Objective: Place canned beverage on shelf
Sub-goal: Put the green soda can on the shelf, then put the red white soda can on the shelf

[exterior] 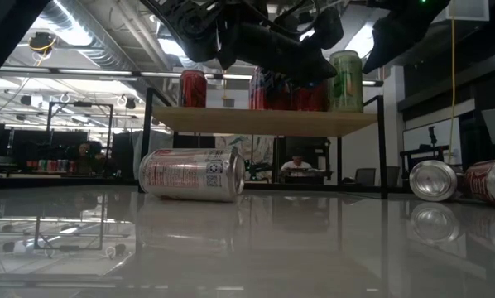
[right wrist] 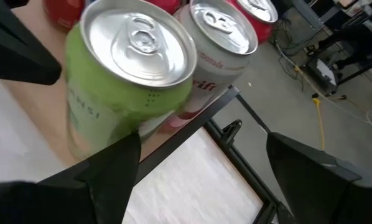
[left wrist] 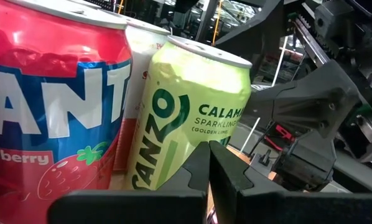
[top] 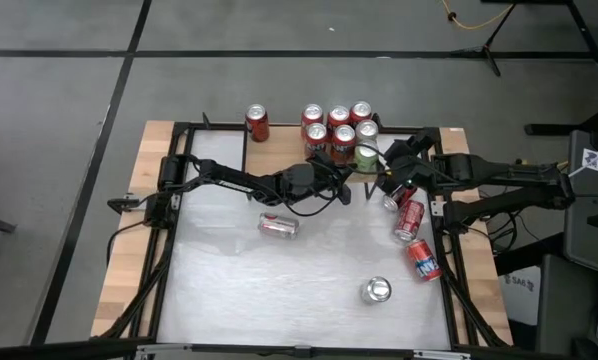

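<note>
Already green can (top: 366, 157) on shelf (exterior: 264, 121)

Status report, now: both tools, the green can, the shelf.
Left tool shut, beside green can. Right tool open, clear of it. Can upright on shelf at its edge. Four cans lying on table.

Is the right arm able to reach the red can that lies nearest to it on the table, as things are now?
Probably yes. The right gripper, open, hovers beside the green can on the shelf; the lying red can is just below it with nothing between them.
</note>
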Motion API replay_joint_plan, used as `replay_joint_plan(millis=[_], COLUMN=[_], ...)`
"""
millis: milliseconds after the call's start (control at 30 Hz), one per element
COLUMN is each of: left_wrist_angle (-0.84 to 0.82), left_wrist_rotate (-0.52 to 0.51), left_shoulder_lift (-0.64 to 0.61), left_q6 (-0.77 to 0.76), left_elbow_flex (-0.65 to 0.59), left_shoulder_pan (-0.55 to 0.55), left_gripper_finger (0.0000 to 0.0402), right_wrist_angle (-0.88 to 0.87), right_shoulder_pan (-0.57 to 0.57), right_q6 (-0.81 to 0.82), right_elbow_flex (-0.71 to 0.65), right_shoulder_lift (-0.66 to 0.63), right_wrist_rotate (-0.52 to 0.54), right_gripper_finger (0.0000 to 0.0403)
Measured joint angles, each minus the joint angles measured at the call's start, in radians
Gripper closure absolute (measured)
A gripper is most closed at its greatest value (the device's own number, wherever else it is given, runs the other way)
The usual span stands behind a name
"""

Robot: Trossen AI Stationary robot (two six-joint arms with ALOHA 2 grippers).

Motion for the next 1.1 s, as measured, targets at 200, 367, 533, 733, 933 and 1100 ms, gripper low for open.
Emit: replay_joint_plan(millis=[200,367,533,733,933,1100], left_wrist_angle=[-0.007,-0.019,-0.025,-0.035,-0.033,-0.033], left_wrist_rotate=[0.0,-0.001,-0.002,-0.001,0.001,0.0], left_shoulder_lift=[0.0,0.0,0.0,-0.005,-0.016,-0.026], left_q6=[0.0,0.024,0.098,0.185,0.21,0.211], left_elbow_flex=[0.0,0.0,0.0,0.0,0.0,0.001], left_shoulder_pan=[0.0,-0.009,-0.051,-0.135,-0.212,-0.246], left_gripper_finger=[0.0401,0.0401,0.0401,0.0401,0.0401,0.0402], right_wrist_angle=[0.0,-0.029,-0.145,-0.204,-0.2,-0.152], right_shoulder_pan=[0.0,0.0,0.0,0.001,0.002,0.09], right_q6=[0.0,-0.003,0.069,0.125,0.144,0.17], right_elbow_flex=[0.0,0.005,0.05,0.073,0.069,0.046], right_shoulder_lift=[0.0,0.0,-0.001,-0.017,-0.016,-0.016], right_wrist_rotate=[0.036,0.034,-0.024,-0.167,-0.317,-0.359], right_gripper_finger=[0.0065,0.0065,0.0065,0.0065,0.0065,0.0065])
